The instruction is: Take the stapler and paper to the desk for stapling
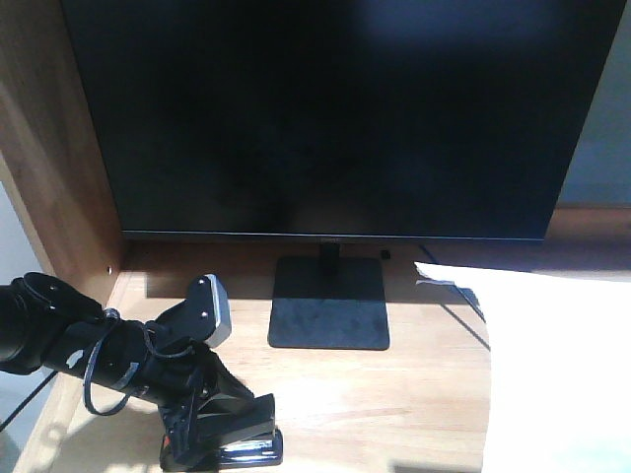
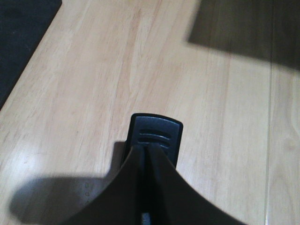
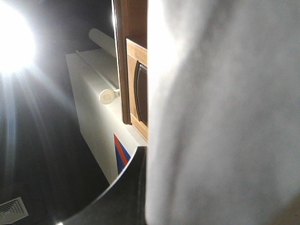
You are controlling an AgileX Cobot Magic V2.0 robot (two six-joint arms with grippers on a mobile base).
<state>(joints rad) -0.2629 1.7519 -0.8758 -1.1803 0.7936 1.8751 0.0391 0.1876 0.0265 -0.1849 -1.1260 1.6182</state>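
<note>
While the left gripper (image 2: 149, 149) pinches the stapler (image 2: 156, 129) on the desk (image 2: 93, 70), the paper (image 1: 552, 365) is off to the right; whether the right gripper (image 3: 140, 161) grips, I cannot tell. Stapling looks undone.

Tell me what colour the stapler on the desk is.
The stapler is black with a silvery underside; the front-facing view shows it best.

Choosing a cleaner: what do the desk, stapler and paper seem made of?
The desk: light wood or wood-look laminate, low sheen, visible grain lines. The stapler: black moulded plastic top with two grooves, matte; its base glints, likely metal. The paper: thin matte white sheet, probably ordinary paper.
</note>
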